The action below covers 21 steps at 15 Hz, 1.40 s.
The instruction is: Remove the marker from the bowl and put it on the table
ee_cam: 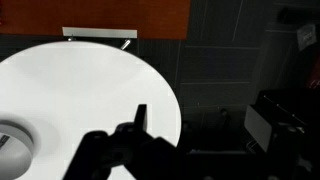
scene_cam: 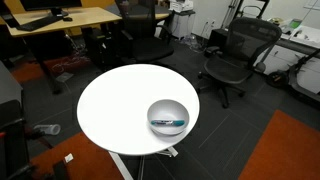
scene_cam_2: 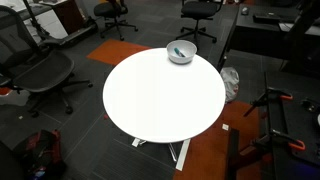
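The white bowl (scene_cam: 168, 116) stands on the round white table (scene_cam: 115, 105), near its edge. The teal-blue marker (scene_cam: 168, 124) lies inside it. In the other exterior view the bowl (scene_cam_2: 181, 52) sits at the far rim of the table (scene_cam_2: 160, 95), with the marker (scene_cam_2: 179, 54) a small dark streak inside. In the wrist view only part of the bowl shows at the left edge. My gripper (ee_cam: 138, 120) is a dark silhouette low in that view, over the table's edge and well right of the bowl. Its jaws are not distinct. The arm shows at the right edge of the other exterior view.
Black office chairs (scene_cam: 235, 50) and wooden desks (scene_cam: 60, 20) ring the table. More chairs (scene_cam_2: 40, 75) stand on the dark floor, with an orange carpet patch (scene_cam_2: 210, 150) under the table. A dark cabinet (ee_cam: 125, 15) lies beyond the table.
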Motion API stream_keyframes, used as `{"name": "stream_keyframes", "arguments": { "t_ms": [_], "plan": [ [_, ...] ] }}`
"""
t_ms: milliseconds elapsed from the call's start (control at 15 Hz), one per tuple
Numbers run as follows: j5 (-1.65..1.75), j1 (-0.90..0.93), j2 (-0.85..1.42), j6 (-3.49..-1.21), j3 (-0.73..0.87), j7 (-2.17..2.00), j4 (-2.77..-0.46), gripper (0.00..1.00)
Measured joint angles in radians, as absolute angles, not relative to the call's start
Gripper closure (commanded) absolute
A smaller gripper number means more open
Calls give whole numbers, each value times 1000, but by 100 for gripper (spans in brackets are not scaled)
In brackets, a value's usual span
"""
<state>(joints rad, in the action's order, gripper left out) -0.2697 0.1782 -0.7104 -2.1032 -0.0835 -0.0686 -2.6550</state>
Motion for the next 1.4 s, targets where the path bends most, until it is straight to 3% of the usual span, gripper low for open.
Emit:
{"name": "stream_keyframes", "arguments": {
  "t_ms": [1400],
  "plan": [
    [-256,101,-678,-2109,-20,-65,-2611,0]
  ]
}}
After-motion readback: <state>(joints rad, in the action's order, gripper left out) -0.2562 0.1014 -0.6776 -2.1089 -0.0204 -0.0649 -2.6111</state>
